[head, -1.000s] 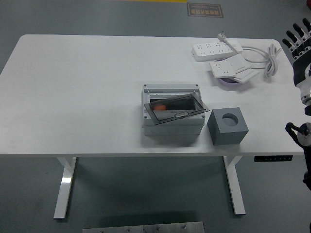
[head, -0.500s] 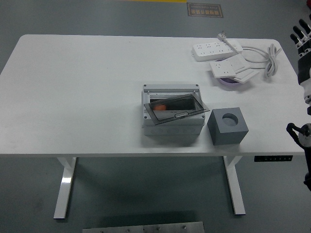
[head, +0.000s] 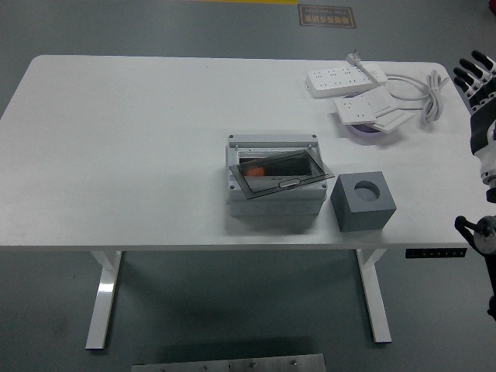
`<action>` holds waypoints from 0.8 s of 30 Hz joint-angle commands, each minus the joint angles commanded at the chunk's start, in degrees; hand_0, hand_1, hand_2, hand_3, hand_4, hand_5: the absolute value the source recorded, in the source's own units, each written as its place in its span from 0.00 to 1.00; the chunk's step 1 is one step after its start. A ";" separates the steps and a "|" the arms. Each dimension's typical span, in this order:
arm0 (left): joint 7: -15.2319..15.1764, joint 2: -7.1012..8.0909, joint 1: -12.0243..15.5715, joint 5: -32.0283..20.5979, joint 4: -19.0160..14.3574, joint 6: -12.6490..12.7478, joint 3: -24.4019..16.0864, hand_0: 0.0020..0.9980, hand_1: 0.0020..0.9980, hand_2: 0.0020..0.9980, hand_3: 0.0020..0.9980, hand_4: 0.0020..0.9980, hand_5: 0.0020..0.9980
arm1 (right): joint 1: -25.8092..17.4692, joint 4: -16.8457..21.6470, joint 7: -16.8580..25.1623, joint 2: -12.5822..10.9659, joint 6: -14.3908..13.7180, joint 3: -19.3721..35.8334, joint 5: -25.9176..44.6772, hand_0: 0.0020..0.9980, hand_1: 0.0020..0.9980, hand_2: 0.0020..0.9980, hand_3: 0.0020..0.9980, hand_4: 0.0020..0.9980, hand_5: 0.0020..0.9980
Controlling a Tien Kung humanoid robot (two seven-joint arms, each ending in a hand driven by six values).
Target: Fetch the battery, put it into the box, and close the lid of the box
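Note:
A grey box sits near the middle of the white table. Its dark see-through lid lies over the top, turned slightly askew. Through the lid an orange object, apparently the battery, shows inside the box. My right hand hangs at the far right edge, off the table's corner, with its fingers spread and holding nothing. It is well away from the box. The left arm is out of view.
A grey cube with a round hole stands just right of the box. At the back right lie a white power strip, its coiled cable, and white adapters on a purple dish.
My right hand drifted up and right, then came back down and slightly left at the picture's edge. The box, lid and cube have not moved.

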 joint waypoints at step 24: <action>0.63 0.85 -0.34 1.70 -0.03 -1.33 -1.03 0.63 0.70 0.57 0.54 0.50 0.00 | -0.54 4.24 -6.00 -0.87 -0.37 -0.77 -9.73 0.72 0.72 0.72 0.82 0.71 0.00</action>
